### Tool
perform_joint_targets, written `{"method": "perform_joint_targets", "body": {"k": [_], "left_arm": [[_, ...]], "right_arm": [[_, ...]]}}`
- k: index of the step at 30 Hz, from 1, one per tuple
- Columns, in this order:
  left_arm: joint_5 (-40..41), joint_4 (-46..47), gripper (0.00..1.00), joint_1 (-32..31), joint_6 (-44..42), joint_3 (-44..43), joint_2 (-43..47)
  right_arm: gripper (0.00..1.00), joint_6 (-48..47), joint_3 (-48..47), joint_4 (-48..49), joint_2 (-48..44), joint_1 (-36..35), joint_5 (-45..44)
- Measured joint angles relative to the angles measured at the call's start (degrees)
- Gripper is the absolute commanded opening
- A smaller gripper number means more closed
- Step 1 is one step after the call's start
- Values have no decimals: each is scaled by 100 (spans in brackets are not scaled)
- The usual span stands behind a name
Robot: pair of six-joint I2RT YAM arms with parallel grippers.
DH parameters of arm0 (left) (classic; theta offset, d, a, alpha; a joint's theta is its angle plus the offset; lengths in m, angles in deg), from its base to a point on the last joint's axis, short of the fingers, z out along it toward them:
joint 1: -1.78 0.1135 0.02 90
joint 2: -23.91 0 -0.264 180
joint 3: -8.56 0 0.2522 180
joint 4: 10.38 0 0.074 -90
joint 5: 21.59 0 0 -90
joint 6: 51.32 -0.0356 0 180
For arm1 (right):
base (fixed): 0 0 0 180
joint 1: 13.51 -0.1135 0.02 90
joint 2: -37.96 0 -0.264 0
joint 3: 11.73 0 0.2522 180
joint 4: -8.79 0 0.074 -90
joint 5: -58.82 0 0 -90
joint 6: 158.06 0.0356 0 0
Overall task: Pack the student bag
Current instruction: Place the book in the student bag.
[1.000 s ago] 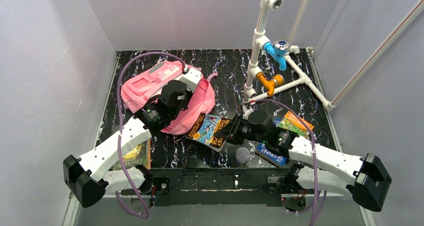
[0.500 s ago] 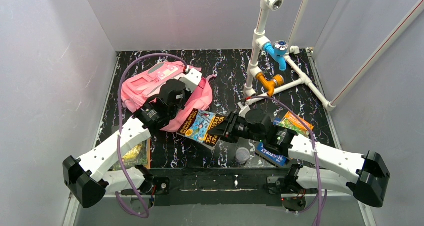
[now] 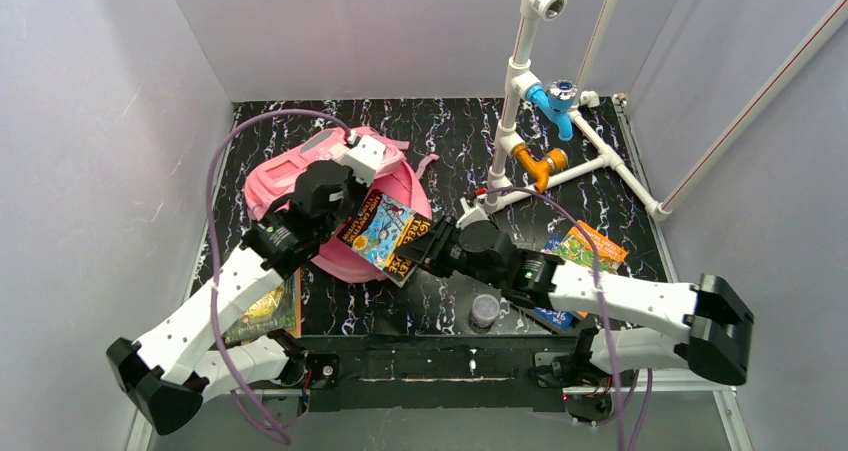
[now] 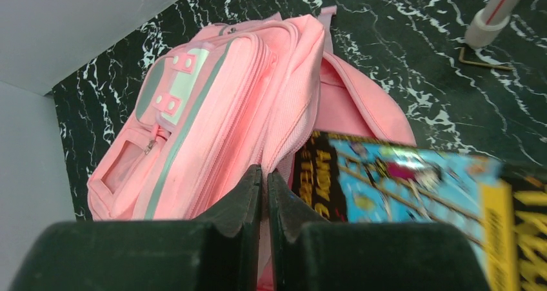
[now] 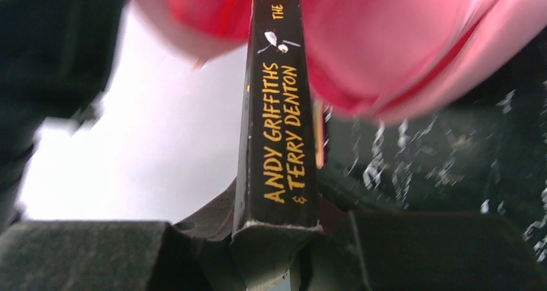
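Reaching forward and up from its base, the left arm (image 3: pixel 225 291) stretches over the large pink fabric student bag (image 3: pixel 272 183), which lies at the rear left of the black marbled tabletop (image 3: pixel 450 136). The left hand (image 4: pixel 264 175) is pinched tight on the bag's pink fabric beside the opening. The right arm (image 3: pixel 610 296) extends low and leftward. The right hand (image 3: pixel 428 254) grips a colourful paperback book (image 3: pixel 385 229) at its spine end, and the book's far edge lies over the bag.
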Motion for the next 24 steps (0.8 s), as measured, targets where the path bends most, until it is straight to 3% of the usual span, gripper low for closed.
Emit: {"method": "perform_joint_targets", "body": {"k": [3, 10, 24], "left_arm": [[-278, -236, 0, 4, 35, -33, 389], [-844, -476, 0, 2, 42, -219, 649], [-1451, -584, 0, 9, -111, -348, 638]], "right_arm": [[1, -20, -116, 201, 682, 170, -413], [1, 50, -509, 1139, 1965, 846, -483], [1, 553, -1716, 2354, 4249, 1054, -358]]}}
